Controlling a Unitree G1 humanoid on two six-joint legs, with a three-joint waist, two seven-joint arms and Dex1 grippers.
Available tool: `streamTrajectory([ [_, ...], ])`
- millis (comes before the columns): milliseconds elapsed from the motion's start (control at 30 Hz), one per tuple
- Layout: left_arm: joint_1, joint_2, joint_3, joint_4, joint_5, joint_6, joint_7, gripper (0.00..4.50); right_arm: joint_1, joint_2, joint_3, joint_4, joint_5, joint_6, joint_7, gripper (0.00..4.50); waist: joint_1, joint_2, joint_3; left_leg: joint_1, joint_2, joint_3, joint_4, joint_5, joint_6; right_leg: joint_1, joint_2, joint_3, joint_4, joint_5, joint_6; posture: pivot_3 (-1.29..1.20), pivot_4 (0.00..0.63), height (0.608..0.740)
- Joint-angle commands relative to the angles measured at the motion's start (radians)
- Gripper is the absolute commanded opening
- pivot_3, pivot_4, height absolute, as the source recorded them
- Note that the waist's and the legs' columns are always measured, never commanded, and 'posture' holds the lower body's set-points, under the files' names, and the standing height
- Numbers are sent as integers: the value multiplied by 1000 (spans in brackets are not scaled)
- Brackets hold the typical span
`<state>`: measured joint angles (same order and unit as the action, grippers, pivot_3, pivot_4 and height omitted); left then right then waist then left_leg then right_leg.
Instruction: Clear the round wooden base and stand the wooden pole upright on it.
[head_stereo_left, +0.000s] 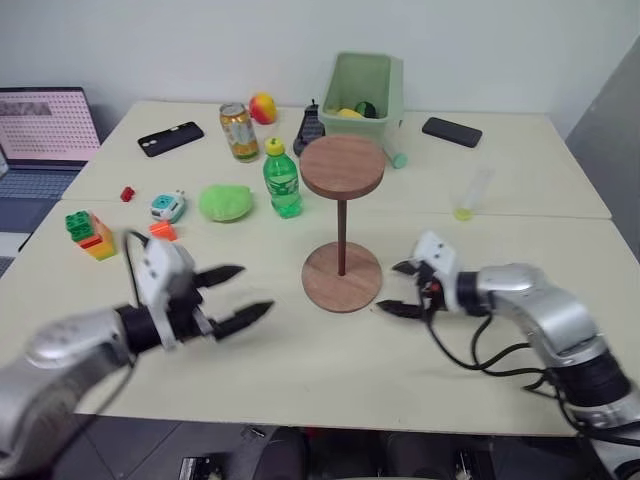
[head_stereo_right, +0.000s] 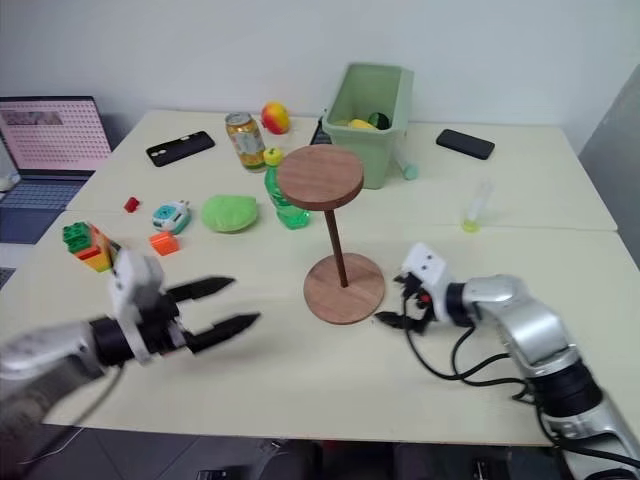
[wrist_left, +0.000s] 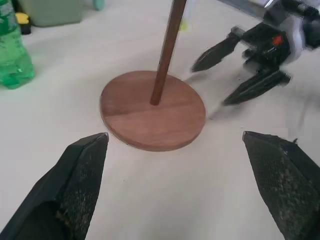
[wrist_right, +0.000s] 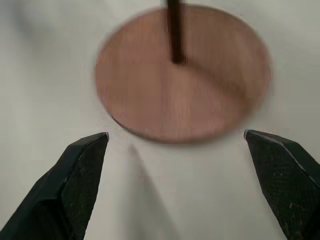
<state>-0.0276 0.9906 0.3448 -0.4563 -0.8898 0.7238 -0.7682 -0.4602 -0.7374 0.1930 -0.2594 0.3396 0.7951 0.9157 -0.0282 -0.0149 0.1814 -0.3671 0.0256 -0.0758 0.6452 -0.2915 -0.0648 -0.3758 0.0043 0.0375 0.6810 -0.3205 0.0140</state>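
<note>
A: Where is the long thin dark-brown wooden pole (head_stereo_left: 342, 230)?

B: Standing upright on the flat round reddish-brown wooden base (head_stereo_left: 342, 277), its thick disc end up in the air. The base lies on the pale tabletop (head_stereo_left: 300, 350), near the middle, with nothing else resting on it.

A: And the grippers?

B: The right gripper (head_stereo_left: 402, 288) sits just beside the base, on the robot's right of it. Its black fingers (wrist_left: 215, 52) are spread apart and hold nothing, a bare strip of tabletop between them and the base's edge. The left gripper (head_stereo_left: 240, 293) hangs on the other side, farther off, its fingers (head_stereo_left: 222, 272) also parted and empty, pointing toward the base.

A: What lies beyond?

B: Behind the pole, a green plastic bottle with a yellow cap (head_stereo_left: 282, 179) stands upright. Near it lies a soft green lump (head_stereo_left: 225, 202), and a gold drink can (head_stereo_left: 239, 131) stands farther back. A pale green plastic bin (head_stereo_left: 365, 92) sits at the rear. A clear plastic tube with a yellow bottom (head_stereo_left: 470, 195) stands to the right, well apart from the base.
</note>
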Motion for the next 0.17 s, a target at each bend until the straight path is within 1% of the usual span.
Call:
streamTrajectory([
  [33, -162, 78, -41, 166, 23, 27, -118, 4500, -55, -62, -80, -14, 65, 10, 86, 4487, -6, 0, 1, 0, 0, 1, 0, 0, 0, 0, 1, 0, 1, 0, 0, 0, 150, 740],
  [100, -212, 104, -94, 231, 85, -6, -181, 4500, -75, -62, -112, -14, 99, 35, 87, 4487, -20, 0, 1, 0, 2, 2, -1, 0, 0, -3, 2, 1, 1, 0, 0, 0, 150, 740],
  [167, -245, 96, -157, 274, 149, -58, -229, 4500, -86, -46, -146, -12, 135, 69, 73, 4487, -21, 0, 1, 0, 3, 3, -2, -2, 3, -4, 2, 3, 0, 0, 0, 0, 150, 740],
])
